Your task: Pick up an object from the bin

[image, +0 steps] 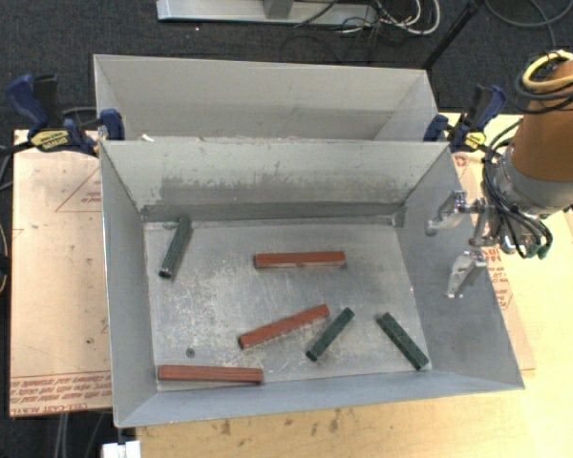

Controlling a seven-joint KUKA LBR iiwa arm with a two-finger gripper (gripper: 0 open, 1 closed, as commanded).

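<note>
**Camera view.** Grey metal bin [124,284] with sloped walls and a flat, scuffed floor. The tool [456,246] hangs over the right-hand sloped wall, off to the side of all the loose items. Its two metal fingers [463,277] stand spread apart with nothing between them, so it is open and empty. The orange-brown arm [549,151], with dark cables, comes in from the right.

Six loose bars lie flat on the floor, none stacked.
- **Nearest the tool:** short dark green bar [402,341] at lower right, slanting down to the right, close to the foot of the right wall.
- **Near it on the left:** second dark green bar [329,335], slanting the other way. Its upper end is near the right end of the slanted red-brown bar [284,326]; cannot tell if they touch.
- **Mid-floor:** level red-brown bar [299,260].
- **Lower left:** third red-brown bar [210,374], along the front wall.
- **Upper left corner:** third dark green bar [176,248], steeply angled, well apart from the rest.
</note>
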